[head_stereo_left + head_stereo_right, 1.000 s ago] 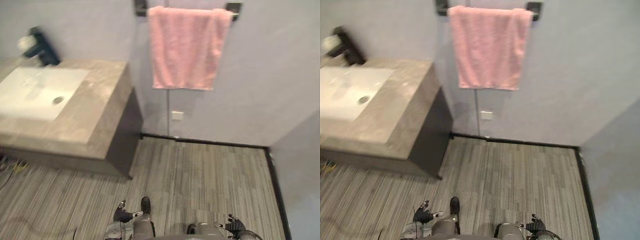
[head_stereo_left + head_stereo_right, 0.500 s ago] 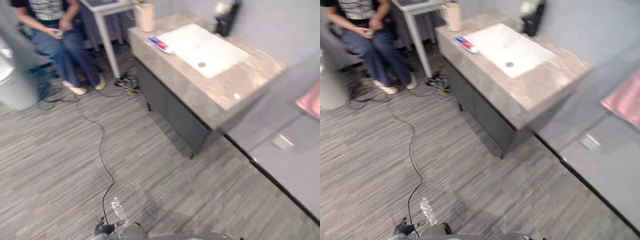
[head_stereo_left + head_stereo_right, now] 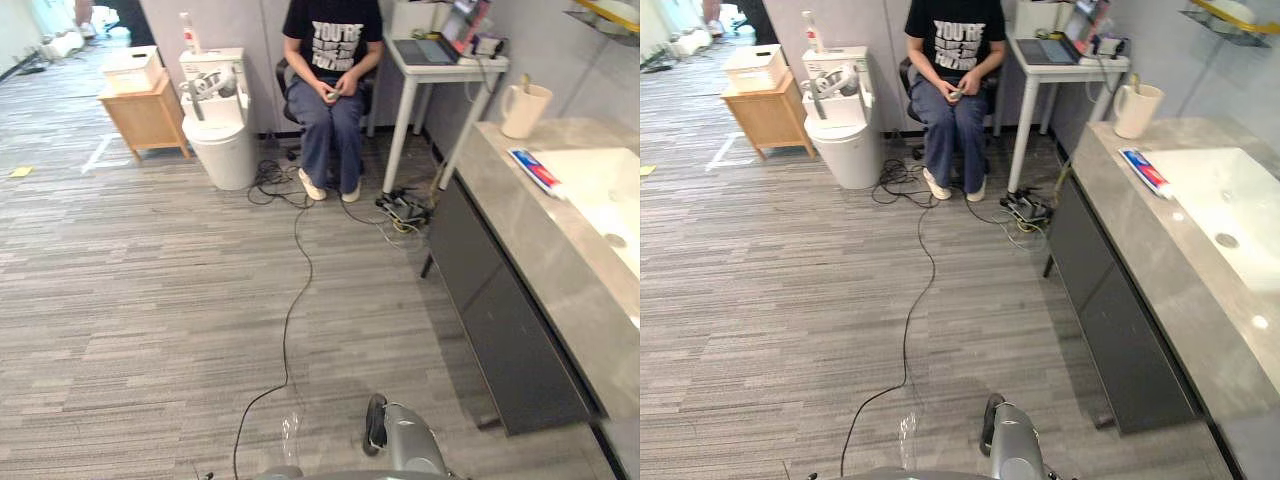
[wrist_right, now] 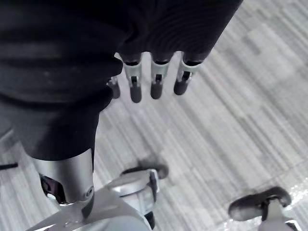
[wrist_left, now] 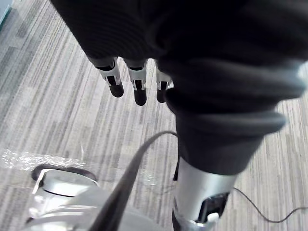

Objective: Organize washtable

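Observation:
The washtable (image 3: 540, 250) runs along the right edge of the eye views: a grey stone top over a dark cabinet, with a white sink (image 3: 612, 192) set in it. On its far end stand a cream mug (image 3: 522, 108) with a stick in it and a blue-and-red tube (image 3: 535, 170) lying flat beside the sink. My left hand (image 5: 138, 85) hangs over the striped floor with straight fingers and holds nothing. My right hand (image 4: 156, 79) hangs the same way, fingers straight and empty, far from the washtable.
A person (image 3: 335, 60) sits on a chair at the back, beside a white table (image 3: 440, 55) with a laptop. A white toilet (image 3: 215, 130) and a wooden cabinet (image 3: 145, 110) stand further left. A black cable (image 3: 290, 300) and a power strip (image 3: 405, 208) lie on the floor.
The camera has swung left, from the wall with the pink towel to the open room; the washtable now lies at the right edge. The things themselves have not moved.

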Motion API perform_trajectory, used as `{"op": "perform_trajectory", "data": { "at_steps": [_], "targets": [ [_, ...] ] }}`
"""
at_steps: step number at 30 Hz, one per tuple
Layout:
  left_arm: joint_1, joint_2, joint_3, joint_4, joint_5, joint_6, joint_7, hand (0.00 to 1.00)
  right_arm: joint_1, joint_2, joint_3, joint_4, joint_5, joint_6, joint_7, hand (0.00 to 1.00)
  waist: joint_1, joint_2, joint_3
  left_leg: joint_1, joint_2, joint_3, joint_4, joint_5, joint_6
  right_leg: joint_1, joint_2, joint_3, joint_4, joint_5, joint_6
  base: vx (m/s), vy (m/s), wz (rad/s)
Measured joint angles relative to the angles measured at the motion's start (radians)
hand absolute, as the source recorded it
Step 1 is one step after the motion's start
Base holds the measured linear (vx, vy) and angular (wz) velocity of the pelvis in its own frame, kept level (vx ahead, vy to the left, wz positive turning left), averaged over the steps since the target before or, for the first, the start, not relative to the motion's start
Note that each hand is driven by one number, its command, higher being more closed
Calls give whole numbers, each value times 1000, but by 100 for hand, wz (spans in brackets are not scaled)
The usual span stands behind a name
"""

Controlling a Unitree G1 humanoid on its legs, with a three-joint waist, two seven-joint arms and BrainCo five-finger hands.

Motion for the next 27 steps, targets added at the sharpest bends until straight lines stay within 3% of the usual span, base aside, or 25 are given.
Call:
{"op": "perform_trajectory", "data": {
  "at_steps": [1,2,3,4,6,9,13,14,15,16,19,22,23,24,25,27],
  "targets": [
    [-12,-3,24,-5,2,-1,-10,0,4,1,-3,-7,0,-1,0,0,-20,21,-5,-93,50,37,241,35,-48,33,17,-26,14,24,-31,606,-197,54],
    [-21,-37,58,-12,2,-1,-12,0,6,-17,1,-28,0,1,2,0,-16,53,-2,-168,119,57,449,137,-96,86,68,-44,1,-10,-50,743,-228,17],
    [-20,-51,77,-13,1,0,-13,0,6,-18,1,-41,-1,1,0,0,-8,62,-2,-202,153,79,535,202,-104,109,91,-37,-5,-26,-63,660,-200,-54],
    [-22,-72,111,-25,-2,0,-11,0,2,-17,2,-45,-1,-1,0,0,13,67,-1,-238,223,139,675,223,-92,162,130,-13,-22,-50,-80,634,-141,-81],
    [-19,-72,109,-40,-2,-3,-13,0,-11,-6,3,-36,-1,0,-1,0,33,39,4,-274,264,201,752,216,-80,257,147,15,-73,-61,-90,565,-114,-60],
    [9,-72,100,-55,1,-39,-11,0,-16,7,1,-25,9,-1,-2,0,38,0,12,-317,257,219,571,190,-51,394,130,29,-184,-51,-73,463,-49,-14],
    [22,-67,84,-57,40,-43,-11,0,-14,0,56,-30,11,-23,-2,0,62,-13,20,-362,246,195,205,194,-58,462,100,46,-205,-90,-6,345,127,-9],
    [22,-63,72,-57,40,-43,-10,0,-8,-5,81,-39,10,-27,-3,0,67,-13,20,-364,235,185,132,205,-68,465,89,51,-191,-109,12,204,273,-12],
    [22,-57,41,-57,43,-43,-9,0,2,-19,121,-48,9,-37,-2,0,80,-5,16,-364,210,169,40,287,-69,462,75,70,-153,-158,42,198,306,-17],
    [21,-52,32,-55,43,-43,-8,0,2,-23,132,-43,9,-43,-4,0,87,-5,18,-372,199,156,50,335,-89,460,67,75,-129,-179,57,243,367,-3],
    [15,15,-9,-53,77,-43,-8,0,7,19,181,-37,9,-48,-1,0,90,-78,-6,-389,115,174,78,295,-52,460,-27,84,-122,-200,104,189,294,25],
    [9,26,-20,-46,82,-40,-9,0,7,18,195,-38,9,-49,2,0,90,-84,-13,-406,83,192,126,224,-16,452,-68,98,-89,-186,129,130,287,-3],
    [5,29,-22,-34,88,-34,-9,0,7,15,195,-41,9,-50,9,0,91,-81,-11,-388,71,217,115,211,-4,398,-91,135,27,-165,134,95,348,-30],
    [3,33,-29,-26,90,-32,-9,0,9,14,195,-44,10,-50,16,0,88,-81,-11,-371,65,228,104,208,0,366,-97,157,91,-148,113,61,273,-36],
    [1,37,-36,-18,100,-25,-9,0,11,13,195,-51,13,-51,20,0,84,-79,-10,-329,55,241,74,206,4,300,-112,192,217,-86,83,54,237,-32],
    [3,37,-47,-18,116,-22,-8,0,18,13,201,-65,20,-63,21,0,82,-74,-12,-265,53,260,14,206,5,237,-121,203,329,-91,96,95,167,-30]
  ]
}}
